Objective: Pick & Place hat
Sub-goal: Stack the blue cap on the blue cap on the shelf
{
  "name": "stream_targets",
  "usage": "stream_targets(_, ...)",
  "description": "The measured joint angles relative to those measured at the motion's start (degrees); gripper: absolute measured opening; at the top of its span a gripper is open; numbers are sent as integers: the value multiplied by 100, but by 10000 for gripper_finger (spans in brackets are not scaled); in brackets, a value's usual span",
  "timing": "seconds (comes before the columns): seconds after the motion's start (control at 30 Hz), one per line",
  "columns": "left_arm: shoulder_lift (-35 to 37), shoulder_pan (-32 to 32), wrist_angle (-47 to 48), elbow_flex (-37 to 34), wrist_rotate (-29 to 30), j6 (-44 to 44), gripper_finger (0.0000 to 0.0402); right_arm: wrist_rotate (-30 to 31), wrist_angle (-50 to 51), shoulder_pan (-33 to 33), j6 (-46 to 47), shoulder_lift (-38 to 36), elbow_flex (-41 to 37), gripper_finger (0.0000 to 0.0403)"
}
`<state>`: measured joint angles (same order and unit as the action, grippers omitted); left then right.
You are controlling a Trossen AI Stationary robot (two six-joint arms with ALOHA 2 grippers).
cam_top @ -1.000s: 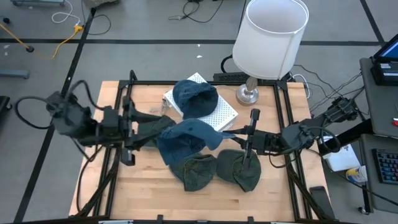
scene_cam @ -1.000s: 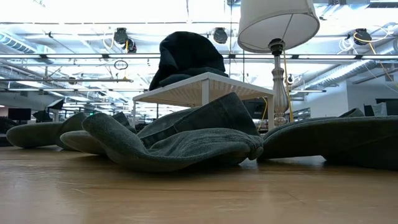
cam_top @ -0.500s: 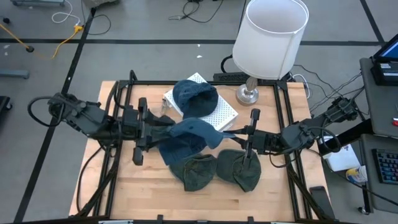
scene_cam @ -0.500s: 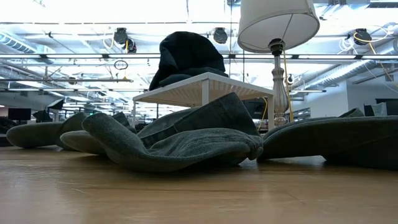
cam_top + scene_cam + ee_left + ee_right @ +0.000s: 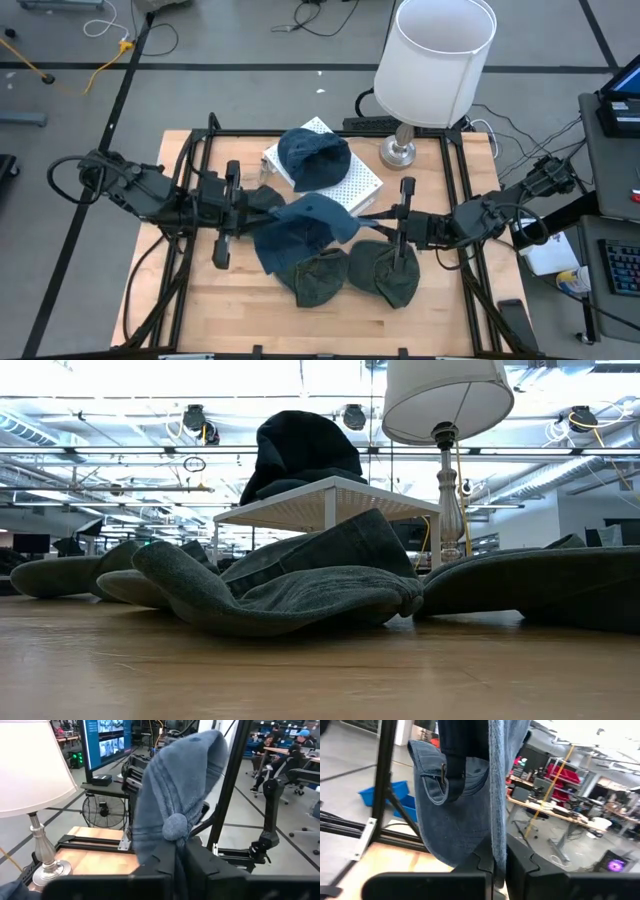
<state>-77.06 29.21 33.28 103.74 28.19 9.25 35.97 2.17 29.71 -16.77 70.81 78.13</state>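
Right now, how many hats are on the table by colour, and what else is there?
Blue hats: 2, one on the white stand at, one held up between the left gripper and right gripper at
Green hats: 3, two of them at and
White stands: 1
Lamps: 1
Total: 7

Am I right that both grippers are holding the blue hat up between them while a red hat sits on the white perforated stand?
Not quite: the hat on the white stand is dark blue, not red, as the high view shows. Both the left gripper and the right gripper do hold the blue hat up between them.
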Motion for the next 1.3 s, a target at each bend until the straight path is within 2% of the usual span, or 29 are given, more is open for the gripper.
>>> stream_targets(0.07, 6, -4, -2, 0, 27, 3, 10, -9, 40, 2, 127, 0, 0, 23)
stream_targets(0.17, 6, -40, -2, 0, 46, 43, 14, -3, 97, 2, 158, 0, 0, 36)
stream_targets(0.27, 4, -91, -2, 0, 137, 52, 7, 197, 125, 2, 437, 0, 0, 49)
stream_targets(0.5, 4, -114, 15, 0, 1023, -58, 5, 250, 862, 129, 1838, -2, 2, 112)
stream_targets(0.7, 4, -202, 13, 0, 1838, -102, 3, -420, 1764, 449, 2729, 0, 2, 153)
stream_targets(0.83, 7, -369, 7, 0, 2305, -150, 3, -457, 1913, 656, 2850, 0, 2, 155)
stream_targets(1.03, 7, -887, 0, 0, 2692, -527, 3, -434, 1529, 667, 2787, 0, 2, 145)
stream_targets(1.3, -78, -1869, -550, 0, 3109, -1566, 3, -434, 1071, 541, 2655, 0, 2, 141)
